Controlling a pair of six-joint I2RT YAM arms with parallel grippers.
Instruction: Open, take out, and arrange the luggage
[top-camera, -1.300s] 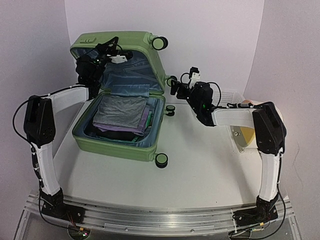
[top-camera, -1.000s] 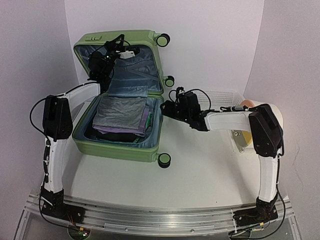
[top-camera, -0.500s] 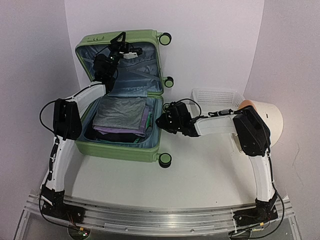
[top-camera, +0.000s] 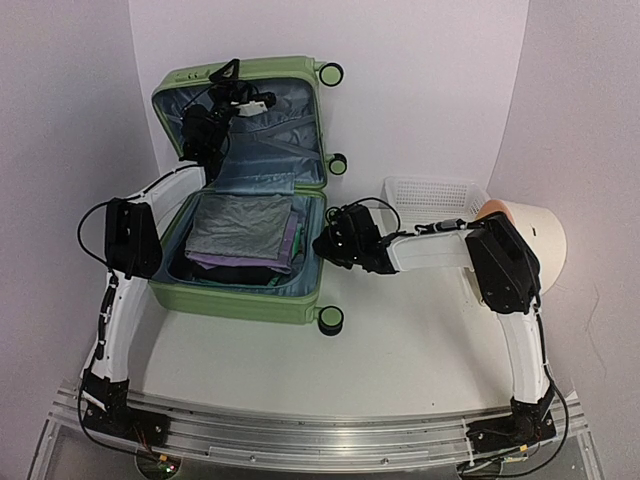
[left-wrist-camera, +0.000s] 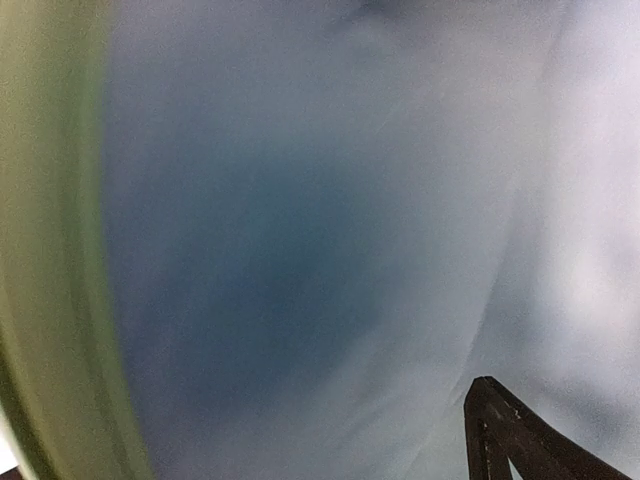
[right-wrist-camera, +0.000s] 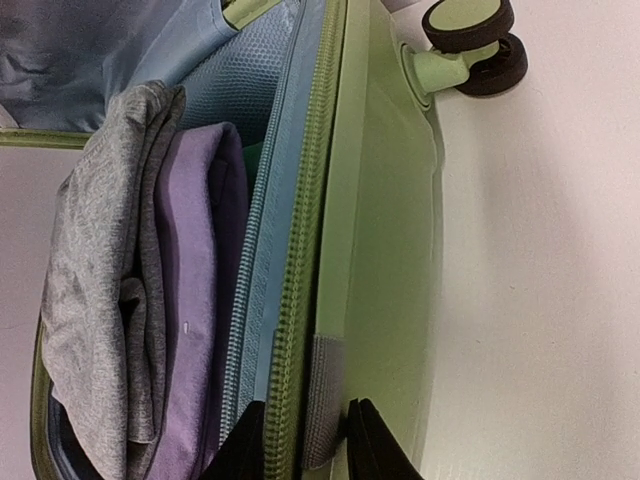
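Bench (top-camera: 400, 340) nearest me carries the luggage (top-camera: 230, 300) on its left half, with the base shell lying flat and a wheel (top-camera: 328, 320) at the near corner. The right end effector (right-wrist-camera: 305, 410) has swung in from open air and now straddles the base's right rim. One finger is inside by the zip and one outside, and they look drawn in onto the edge, apparently pinching it to steady the shell. Just past that rim, a folded grey garment (top-camera: 240, 225) sits on top of a purple garment (right-wrist-camera: 190, 300), both packed and untouched. Farther back the lid (top-camera: 290, 110), already raised a moment ago, stands upright with its blue-grey lining facing me. The left end effector (top-camera: 238, 85), which carried the lid up, is high against that lining with its fingers apart, holding nothing. I'd judge the opening step not yet done. The lid seems to stay up unaided, but pushing it further open comes next.
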